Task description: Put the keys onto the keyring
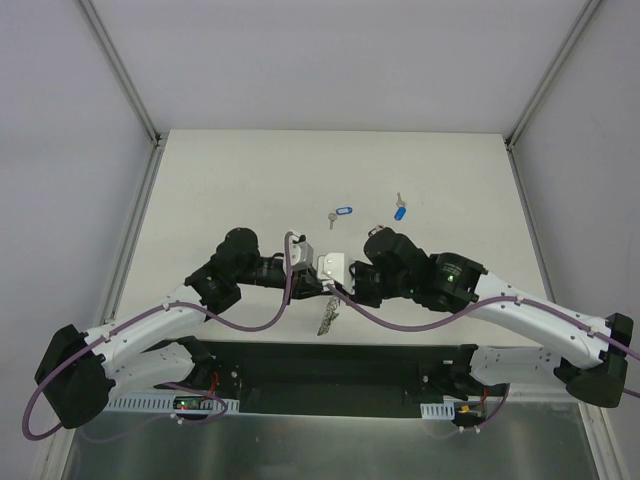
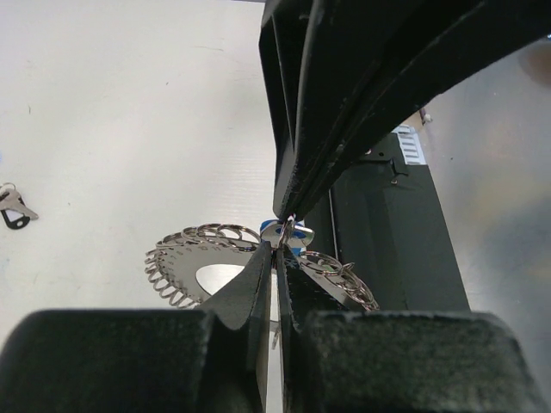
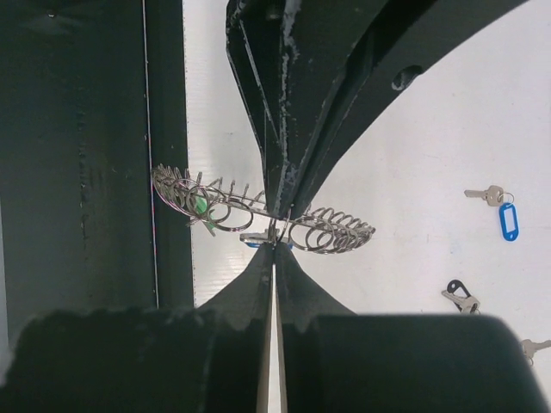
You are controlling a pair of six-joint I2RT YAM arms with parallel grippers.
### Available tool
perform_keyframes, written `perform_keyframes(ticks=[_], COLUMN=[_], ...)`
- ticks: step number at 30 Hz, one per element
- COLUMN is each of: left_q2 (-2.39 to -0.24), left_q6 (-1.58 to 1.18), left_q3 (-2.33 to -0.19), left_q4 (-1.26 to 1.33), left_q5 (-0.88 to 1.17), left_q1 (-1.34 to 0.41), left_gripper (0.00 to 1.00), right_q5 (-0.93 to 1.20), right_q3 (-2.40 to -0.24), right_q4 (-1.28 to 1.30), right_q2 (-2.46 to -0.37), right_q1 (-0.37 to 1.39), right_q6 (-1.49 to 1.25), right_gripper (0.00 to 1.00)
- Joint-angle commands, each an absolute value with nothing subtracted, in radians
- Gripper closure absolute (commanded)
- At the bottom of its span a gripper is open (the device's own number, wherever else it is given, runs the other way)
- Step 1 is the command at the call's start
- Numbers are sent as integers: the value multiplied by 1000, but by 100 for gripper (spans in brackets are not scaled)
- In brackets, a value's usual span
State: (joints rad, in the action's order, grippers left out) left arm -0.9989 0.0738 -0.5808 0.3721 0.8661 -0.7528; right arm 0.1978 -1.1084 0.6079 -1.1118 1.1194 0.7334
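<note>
The keyring [image 2: 194, 258], a flat grey disc with a coiled wire rim, is held above the table's near edge; it also shows in the top view [image 1: 327, 315] and edge-on in the right wrist view [image 3: 336, 231] with its green spot. My left gripper [image 2: 277, 251] is shut on the disc's rim. My right gripper [image 3: 275, 244] is shut on a blue-tagged key [image 2: 288, 232] pressed against the rim, tip to tip with the left gripper. Two more blue-tagged keys [image 1: 343, 213] [image 1: 400, 210] lie further out. A dark-tagged key [image 3: 456, 294] lies on the table.
The white table [image 1: 250, 180] is walled by white panels with metal rails. The black base strip [image 1: 330, 365] of the arms runs along the near edge, just beyond the held keyring. Another small key [image 3: 534, 346] lies at the right wrist view's edge.
</note>
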Motion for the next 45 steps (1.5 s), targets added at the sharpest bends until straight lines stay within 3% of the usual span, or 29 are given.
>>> perform_keyframes(ticks=[1,16,31,40,45], left_q2=[-974,-940,-951,-983,-968], left_q6=[2,-161,-313,-325,-308], left_q3=[-635,-577,-364,-321,-307], left_q4=[426,587,1100,1218,1183], left_q5=[790,713,603,584,583], left_q1=[-755,-755,-759,-764,-762], left_gripper=[100,100,100,100,90], right_q5=[174,11,-41,-46,-71], right_q3=[-1114,-1091,-1051,-1077,-1104], right_q4=[617,604,503,511,551], right_q2=[-1092,-1101,-1091,-1111,-1112], right_q1=[1155,1215,1221,1223,1221], right_q6=[738,747,703,704,719], right_gripper=[97,97,99,99,99])
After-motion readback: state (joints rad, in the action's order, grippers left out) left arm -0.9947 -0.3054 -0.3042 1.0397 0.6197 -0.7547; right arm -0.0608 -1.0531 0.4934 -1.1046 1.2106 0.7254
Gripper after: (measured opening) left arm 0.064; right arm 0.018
